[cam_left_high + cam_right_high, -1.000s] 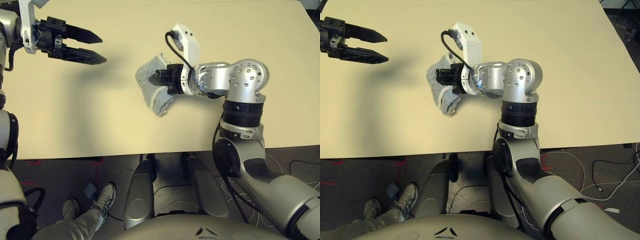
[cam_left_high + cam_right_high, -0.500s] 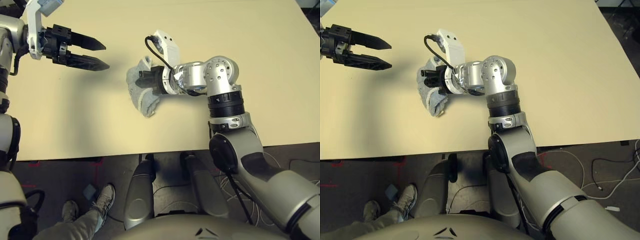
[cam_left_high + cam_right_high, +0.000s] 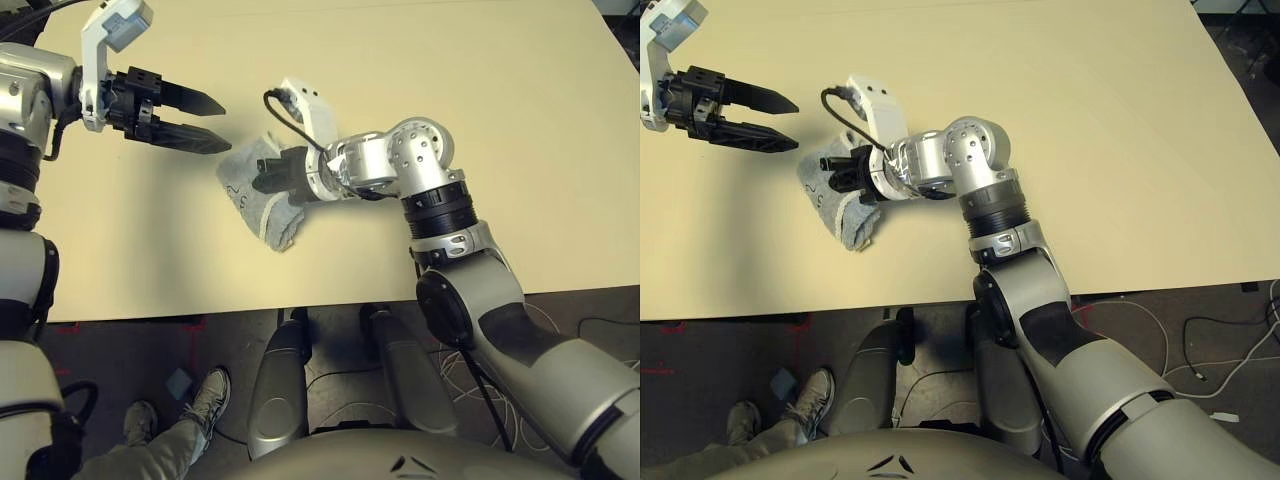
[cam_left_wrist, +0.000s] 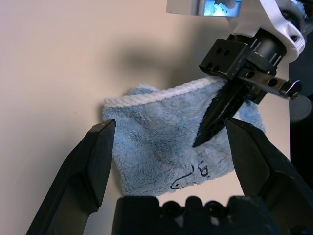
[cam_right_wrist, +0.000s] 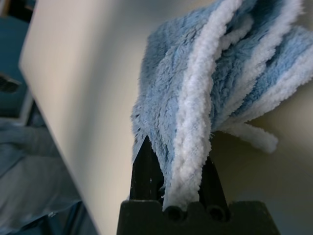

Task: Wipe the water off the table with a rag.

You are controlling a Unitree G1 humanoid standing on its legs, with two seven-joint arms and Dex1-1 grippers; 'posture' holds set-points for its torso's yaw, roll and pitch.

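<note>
rag (image 3: pixel 258 190): being pinched by the right gripper (image 3: pixel 268 175) just above the table (image 3: pixel 520 110), left of its middle
left gripper (image 3: pixel 212 124): being held wide open, empty, just beside the rag

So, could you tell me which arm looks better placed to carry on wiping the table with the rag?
The right. The right gripper is already shut on the rag, which is held just above the table. The left gripper hangs open just beside it, holding nothing.
</note>
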